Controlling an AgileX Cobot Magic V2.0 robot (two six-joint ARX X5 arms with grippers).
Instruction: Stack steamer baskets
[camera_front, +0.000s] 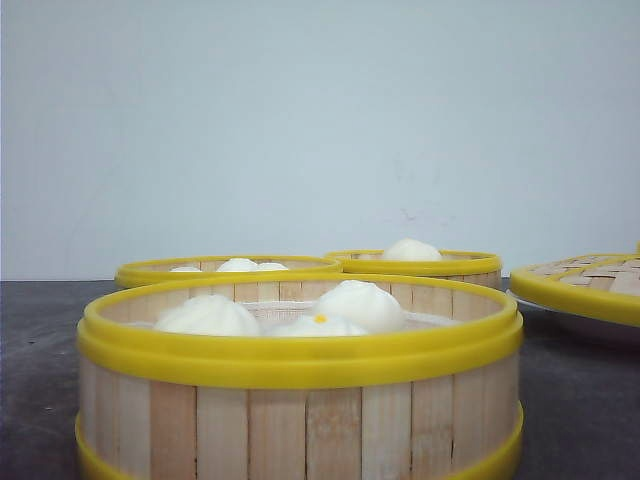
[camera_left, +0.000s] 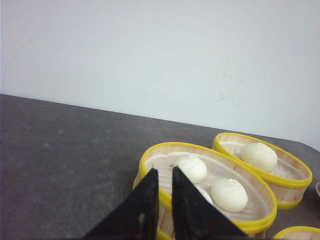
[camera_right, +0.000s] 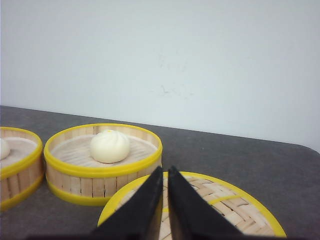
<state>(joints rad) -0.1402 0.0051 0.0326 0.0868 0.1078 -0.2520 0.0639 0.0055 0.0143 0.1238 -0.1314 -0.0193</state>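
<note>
I see my left gripper (camera_left: 165, 175), nearly closed and empty, held back from the steamer baskets.

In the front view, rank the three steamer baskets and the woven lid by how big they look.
1. Nearest basket, largest, but it is closest to the camera.
2. Back left basket and back right basket: alike, unranked.
The lid is cut off by the frame, so unrankable.

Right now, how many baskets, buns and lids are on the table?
Steamer baskets: 3
Buns: 7
Woven lid: 1
Total: 11
</note>
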